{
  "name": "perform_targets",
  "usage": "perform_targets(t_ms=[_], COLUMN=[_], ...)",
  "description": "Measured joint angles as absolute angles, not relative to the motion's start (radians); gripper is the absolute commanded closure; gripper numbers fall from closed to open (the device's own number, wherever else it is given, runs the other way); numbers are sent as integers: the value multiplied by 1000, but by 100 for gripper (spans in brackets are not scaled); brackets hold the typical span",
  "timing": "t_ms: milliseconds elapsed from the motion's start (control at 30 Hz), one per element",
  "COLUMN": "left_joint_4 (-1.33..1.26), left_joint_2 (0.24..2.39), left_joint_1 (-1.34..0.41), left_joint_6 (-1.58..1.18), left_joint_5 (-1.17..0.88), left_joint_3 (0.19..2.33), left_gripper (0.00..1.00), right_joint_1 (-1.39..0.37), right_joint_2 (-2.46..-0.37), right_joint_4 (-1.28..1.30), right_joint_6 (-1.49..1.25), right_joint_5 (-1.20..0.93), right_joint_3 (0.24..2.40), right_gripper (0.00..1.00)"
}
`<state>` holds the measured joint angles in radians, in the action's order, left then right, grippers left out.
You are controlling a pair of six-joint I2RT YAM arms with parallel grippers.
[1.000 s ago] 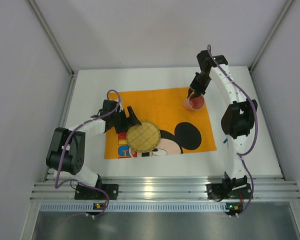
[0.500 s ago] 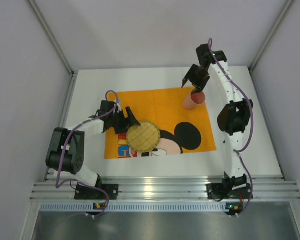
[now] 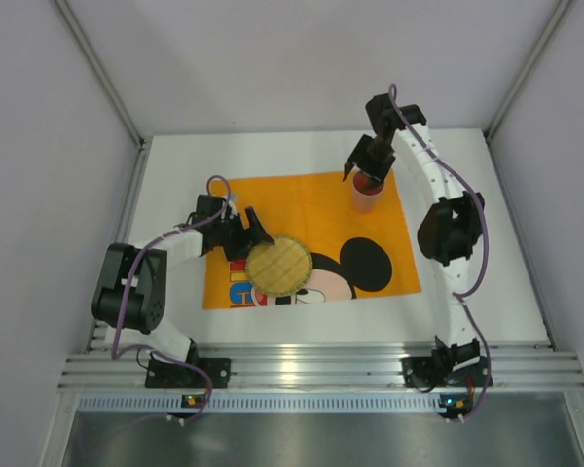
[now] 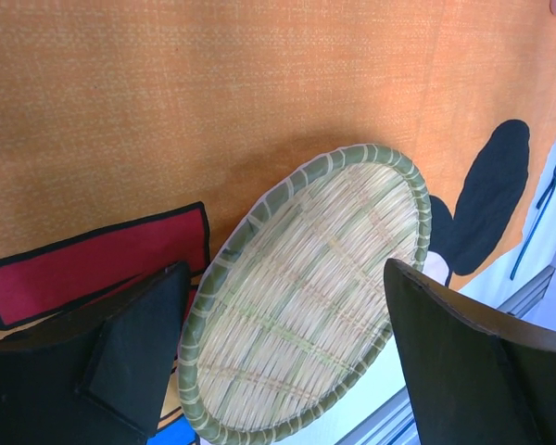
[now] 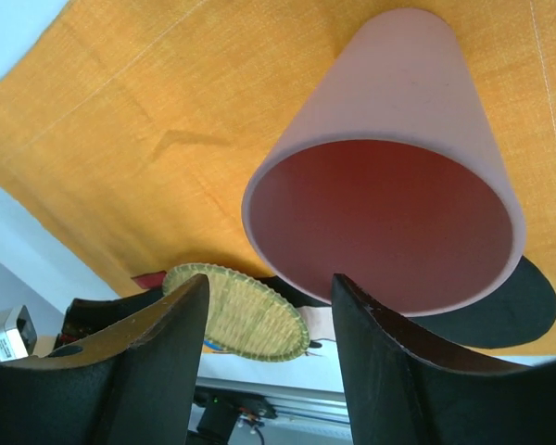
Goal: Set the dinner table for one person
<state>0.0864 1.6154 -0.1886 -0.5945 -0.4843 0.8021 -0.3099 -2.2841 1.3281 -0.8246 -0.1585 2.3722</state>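
Starting from the dinner table [image 3: 175, 161], which spreads beyond the arms' bases, we see the orange placemat [image 3: 311, 209] across its middle and the woven plate [image 3: 277, 266] on the mat's near left. The pink cup [image 3: 367, 197] now stands upright at the mat's far right corner. The right gripper [image 3: 362, 178] has released it, jaws parted and empty, so we judge the cup placed. The left gripper [image 3: 253, 236] hangs wide apart at the plate's edge, clamping nothing.

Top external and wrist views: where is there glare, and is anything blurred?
Top external view: strong glare on the aluminium rail, elsewhere even light. Left wrist view: the woven plate is sharp; the left gripper is dark, with little detail. Right wrist view: the pink cup is sharp, its inside in shade.
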Motion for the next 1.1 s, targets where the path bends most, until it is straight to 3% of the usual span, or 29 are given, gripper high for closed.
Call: perform_targets(t_ms=[233, 533, 567, 633, 667, 700, 900, 1100], left_joint_4=[64, 53, 55, 58, 59, 61, 72, 109], left_joint_2=[1645, 1695, 1705, 1719, 1729, 1737, 1739, 1740], left_joint_1=[-186, -184, -184, -185, -185, -185, -190, -193], left_joint_6=[-595, -569, -565, -555, -553, -548, -547, -554], left_joint_5=[-509, -527, -531, -528, -531, -540, -582, -562], left_joint_3=[812, 824, 830, 841, 844, 846, 887, 947], left_gripper=[22, 52, 63, 74, 84, 100, 100, 100], right_joint_1=[-322, -322, -321, -318, -315, -311, -231, 15], right_joint_2=[-2261, -2183, -2168, -2131, -2109, -2082, -1853, -1552], right_joint_4=[1299, 1285, 1283, 1279, 1278, 1277, 1219, 1148], right_joint_6=[-857, -857, -857, -856, -855, -852, -802, -725], right_joint_5=[-152, -151, -151, -151, -150, -151, -156, -153], right_joint_3=[2356, 2356, 2356, 2356, 2356, 2356, 2239, 1925], right_gripper=[45, 44, 45, 45, 44, 44, 43, 45])
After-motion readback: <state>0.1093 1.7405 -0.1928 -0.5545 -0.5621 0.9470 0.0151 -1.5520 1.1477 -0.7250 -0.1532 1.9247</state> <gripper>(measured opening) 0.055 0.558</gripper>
